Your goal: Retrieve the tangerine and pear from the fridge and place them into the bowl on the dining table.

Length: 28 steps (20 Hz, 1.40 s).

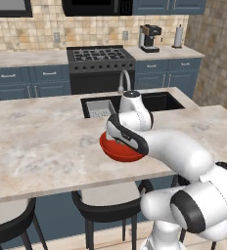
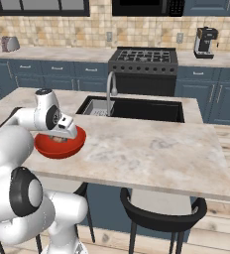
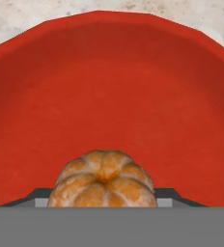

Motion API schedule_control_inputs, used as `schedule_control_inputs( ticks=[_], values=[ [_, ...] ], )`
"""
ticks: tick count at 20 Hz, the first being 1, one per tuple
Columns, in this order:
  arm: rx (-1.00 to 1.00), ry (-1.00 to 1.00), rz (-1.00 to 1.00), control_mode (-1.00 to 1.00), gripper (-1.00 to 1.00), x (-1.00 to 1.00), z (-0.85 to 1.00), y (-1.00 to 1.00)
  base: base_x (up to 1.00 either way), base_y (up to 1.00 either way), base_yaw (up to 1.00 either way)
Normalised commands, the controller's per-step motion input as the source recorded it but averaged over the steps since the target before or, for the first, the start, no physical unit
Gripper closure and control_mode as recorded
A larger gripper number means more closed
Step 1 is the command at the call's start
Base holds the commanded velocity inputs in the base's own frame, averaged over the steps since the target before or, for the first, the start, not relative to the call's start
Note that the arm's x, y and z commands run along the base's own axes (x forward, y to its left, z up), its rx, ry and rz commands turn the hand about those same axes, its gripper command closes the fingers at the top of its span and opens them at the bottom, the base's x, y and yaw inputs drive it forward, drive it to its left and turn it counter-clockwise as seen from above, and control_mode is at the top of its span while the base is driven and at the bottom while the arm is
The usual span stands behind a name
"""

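The tangerine (image 3: 103, 182), orange-brown with segment-like lobes, sits between my gripper's (image 3: 103, 200) two fingers, which are shut on it just above the inside of the red bowl (image 3: 109, 87). The bowl (image 1: 119, 153) stands on the beige marble dining table (image 1: 42, 141) near its front edge, with my hand reaching down into it from above. From the right side the bowl (image 2: 56, 149) peeks out under the hand, and a bit of the tangerine (image 2: 59, 140) shows inside it. The pear and the fridge are out of view.
A dark sink (image 2: 137, 109) with a curved faucet (image 2: 110, 84) is set into the table behind the bowl. Black stools (image 1: 108, 200) stand under the front edge. A stove (image 1: 100, 58) and a coffee machine (image 1: 149, 38) line the back wall.
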Motion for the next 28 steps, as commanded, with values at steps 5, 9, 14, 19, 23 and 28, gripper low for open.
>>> schedule_control_inputs(
  ticks=[5,9,14,19,23,28],
  values=[
    [0.0,0.0,0.0,-1.0,1.0,0.12,-0.16,0.02,0.0,0.0,0.0],
    [0.0,0.0,0.0,-1.0,-1.0,0.08,-0.14,0.0,0.0,0.0,0.0],
    [0.0,0.0,0.0,-1.0,-1.0,0.11,-0.12,0.0,0.0,0.0,0.0],
    [0.0,0.0,-0.03,-1.0,-1.0,0.04,-0.01,0.0,0.0,0.0,0.0],
    [0.0,-0.01,-0.06,-1.0,-1.0,0.0,0.0,0.0,0.0,0.0,0.0],
    [0.0,-0.05,-0.07,-1.0,-1.0,-0.35,0.33,-0.03,0.0,0.0,0.0]
  ],
)
